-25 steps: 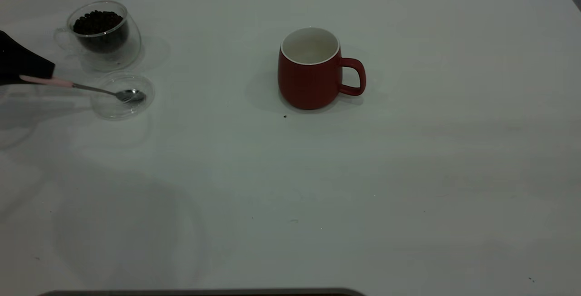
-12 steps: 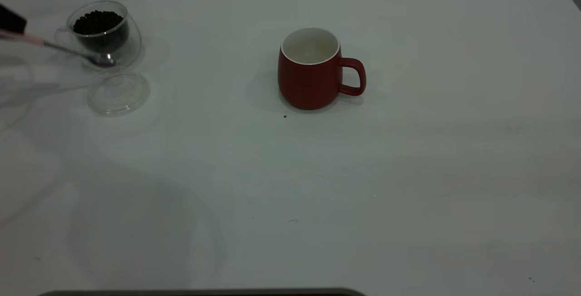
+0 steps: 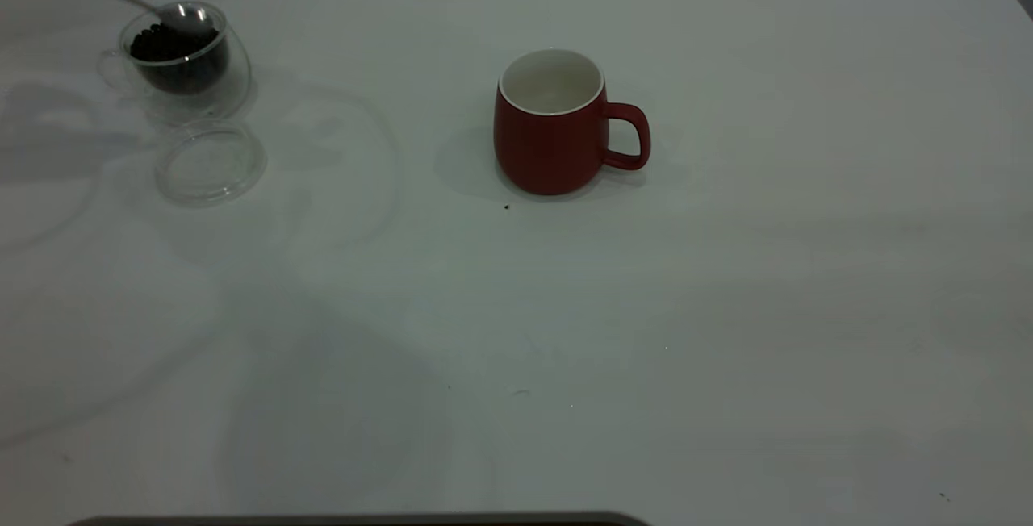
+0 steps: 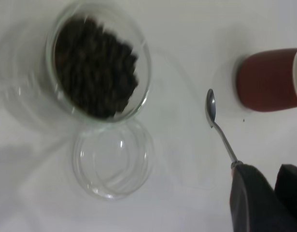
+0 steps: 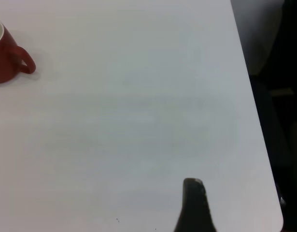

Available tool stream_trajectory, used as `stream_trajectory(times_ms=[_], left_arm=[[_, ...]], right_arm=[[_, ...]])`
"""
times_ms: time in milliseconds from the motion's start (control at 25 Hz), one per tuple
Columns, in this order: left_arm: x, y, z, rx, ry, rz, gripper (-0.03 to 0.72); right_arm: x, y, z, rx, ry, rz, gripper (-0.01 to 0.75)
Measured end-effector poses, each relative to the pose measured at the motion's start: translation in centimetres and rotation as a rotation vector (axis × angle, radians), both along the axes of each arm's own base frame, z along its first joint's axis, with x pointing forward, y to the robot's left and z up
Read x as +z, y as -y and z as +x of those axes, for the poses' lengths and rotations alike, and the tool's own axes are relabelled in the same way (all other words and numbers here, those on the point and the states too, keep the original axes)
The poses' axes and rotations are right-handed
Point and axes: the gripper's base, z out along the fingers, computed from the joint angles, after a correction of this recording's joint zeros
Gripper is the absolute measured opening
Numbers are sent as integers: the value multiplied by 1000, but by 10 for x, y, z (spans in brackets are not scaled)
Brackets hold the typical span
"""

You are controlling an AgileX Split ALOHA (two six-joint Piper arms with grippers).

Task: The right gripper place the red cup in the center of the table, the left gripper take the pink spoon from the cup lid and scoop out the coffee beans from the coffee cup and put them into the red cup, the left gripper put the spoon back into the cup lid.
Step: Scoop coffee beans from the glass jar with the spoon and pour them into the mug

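Observation:
The red cup (image 3: 553,127) stands upright near the table's (image 3: 726,308) middle, handle to the right, inside white and empty. It also shows in the left wrist view (image 4: 269,79) and the right wrist view (image 5: 6,58). The coffee cup (image 3: 181,58) with coffee beans (image 3: 173,46) stands at the far left. The cup lid (image 3: 210,163) lies empty in front of it. My left gripper (image 4: 261,174) is shut on the pink spoon (image 4: 218,125), holding it in the air. In the exterior view the spoon's bowl (image 3: 190,18) overlaps the coffee cup's rim. My right gripper (image 5: 194,193) is over the table's right edge.
A single dark speck (image 3: 507,206) lies on the table just in front of the red cup. The table's right edge (image 5: 257,125) drops off to a dark floor. The coffee cup (image 4: 97,67) and lid (image 4: 112,159) sit close together.
My left gripper has lifted the spoon out of the cup lid and carried it back and up until its bowl is high over the table. The lid now lies empty. The red cup has not moved.

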Motion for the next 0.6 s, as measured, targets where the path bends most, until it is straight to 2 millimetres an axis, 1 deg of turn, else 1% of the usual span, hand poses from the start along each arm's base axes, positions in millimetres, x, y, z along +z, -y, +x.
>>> stream_trajectory(times_ms=[80,160,280,440,600], left_arm=[[9,-2,-2,-13,32,20,119],[9,-4,-4,-35,37,50,119],[3,-10,-4,-50,52,107,119],[-5,-15,1,-25,90,161,119],[-18,-19,6,3,104,193,119]], right_arm=[[0,0,0,0,0,0,591],[0,0,0,0,0,0,591],[0,0,0,0,0,0,591],[0,0,0,0,0,0,591],[0,0,0,0,0,0,591]])
